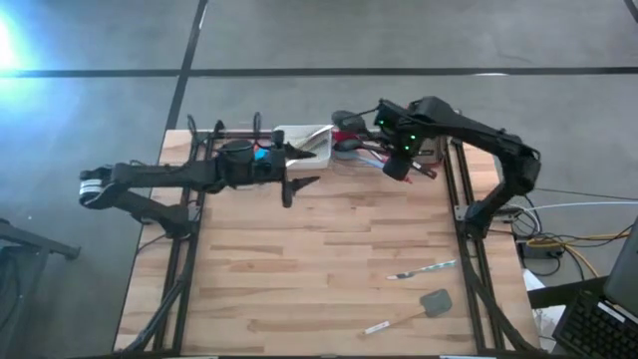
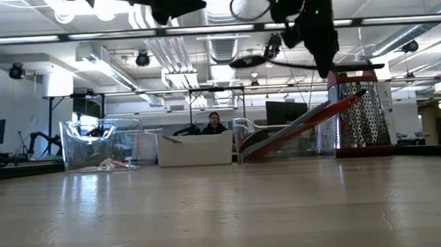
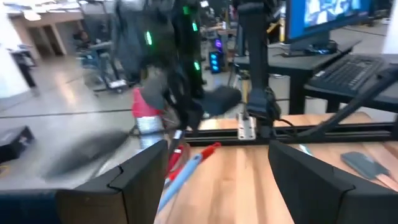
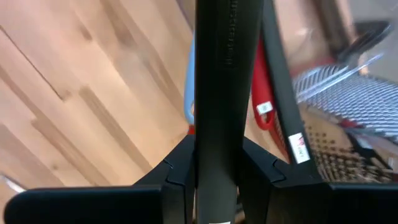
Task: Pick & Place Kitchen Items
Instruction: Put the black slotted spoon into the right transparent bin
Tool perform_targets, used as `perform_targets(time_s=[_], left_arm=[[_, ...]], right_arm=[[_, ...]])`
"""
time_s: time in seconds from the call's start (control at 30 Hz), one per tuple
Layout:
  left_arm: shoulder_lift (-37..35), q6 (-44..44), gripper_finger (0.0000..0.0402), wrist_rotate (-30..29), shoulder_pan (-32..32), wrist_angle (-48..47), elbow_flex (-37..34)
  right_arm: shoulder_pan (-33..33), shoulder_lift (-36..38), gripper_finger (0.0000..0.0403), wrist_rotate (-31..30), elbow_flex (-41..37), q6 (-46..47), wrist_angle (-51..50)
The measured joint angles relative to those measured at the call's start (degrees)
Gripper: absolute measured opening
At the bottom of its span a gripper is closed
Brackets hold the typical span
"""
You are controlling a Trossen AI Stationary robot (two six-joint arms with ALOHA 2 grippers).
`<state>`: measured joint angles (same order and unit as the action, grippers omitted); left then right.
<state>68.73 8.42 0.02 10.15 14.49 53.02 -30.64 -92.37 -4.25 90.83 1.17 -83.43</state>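
Carrying a black utensil (image 4: 225, 81) clamped in the right pincer (image 1: 397, 168) at 1 o'clock, above the clear bin (image 2: 282, 139). Left pincer (image 1: 290, 178) spread wide, empty, by the white tray (image 1: 311, 135). Next: lower and release into the bin.

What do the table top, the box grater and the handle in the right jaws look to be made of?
Table top: wood, butcher-block style, showing pale joined strips with grain and a slight sheen.
Box grater: likely bare metal, with shiny perforated walls; its red top looks like plastic.
Black handle in the right gripper: probably matte plastic, dark and smooth with faint moulded lettering, though coated metal cannot be ruled out.
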Motion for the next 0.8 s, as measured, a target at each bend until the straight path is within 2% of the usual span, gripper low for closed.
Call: perform_targets(time_s=[0.33,0.8], left_arm=[[-4.25,-0.22,0.0282,-1.47,0.00,-0.45,-2.31],[-4.29,-0.83,0.0281,-1.53,0.00,-0.50,-3.47]], right_arm=[[-1.56,-9.86,0.0074,-0.26,-0.07,-4.59,-2.24],[-6.15,-14.60,0.0074,-2.29,-0.07,-4.61,-6.31]])
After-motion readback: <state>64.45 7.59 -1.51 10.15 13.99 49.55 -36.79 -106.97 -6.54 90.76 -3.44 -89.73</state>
